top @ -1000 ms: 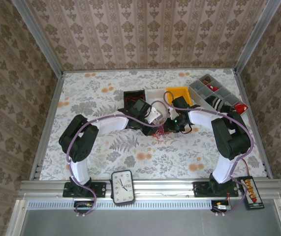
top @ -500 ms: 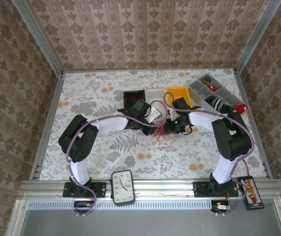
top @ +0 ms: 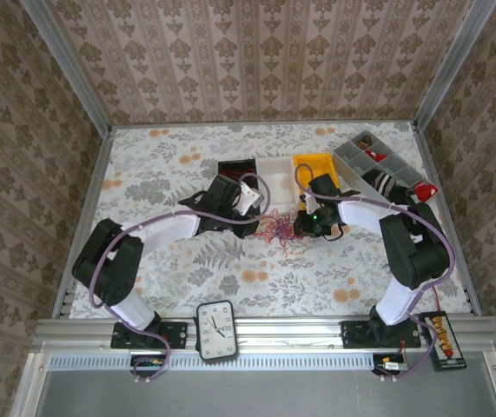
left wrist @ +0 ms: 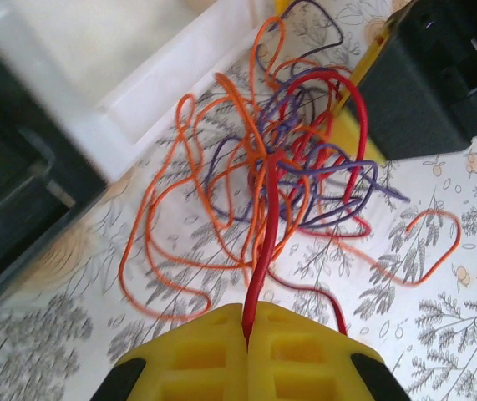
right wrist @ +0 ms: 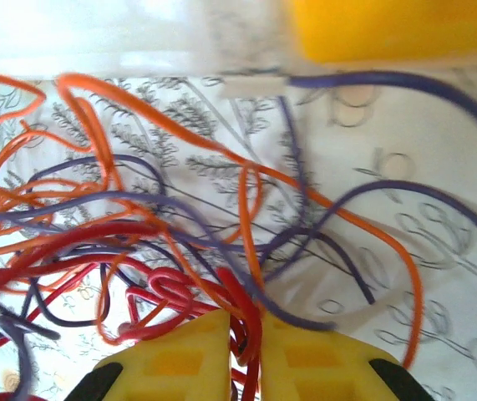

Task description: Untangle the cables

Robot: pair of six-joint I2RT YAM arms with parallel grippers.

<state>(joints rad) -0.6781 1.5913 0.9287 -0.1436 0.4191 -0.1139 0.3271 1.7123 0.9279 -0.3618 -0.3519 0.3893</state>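
**A:** What is seen from above?

**B:** A loose tangle of thin red, orange and purple cables (top: 275, 230) is seen on the flower-patterned table (top: 169, 165), near its middle. The left gripper (top: 261, 219) is found at nine o'clock of the tangle and the right gripper (top: 304, 228) at three o'clock, each at its edge.

**A:** And in the left wrist view?

**B:** The left gripper (left wrist: 248, 334) is seen with its yellow pads pressed together on one red strand. The cables (left wrist: 280, 175) are spread at twelve o'clock of the pads, on the table. A white plastic bin (left wrist: 138, 92) is seen at ten o'clock of the tangle, just beside it.

**A:** And in the right wrist view?

**B:** The right gripper (right wrist: 244, 334) is seen closed on a few red strands, which are pinched in the narrow slit between its yellow pads. The cables (right wrist: 180, 225) are fanned out from nine to two o'clock of it. A yellow plastic bin (right wrist: 388, 29) is seen at one o'clock, beyond the strands.
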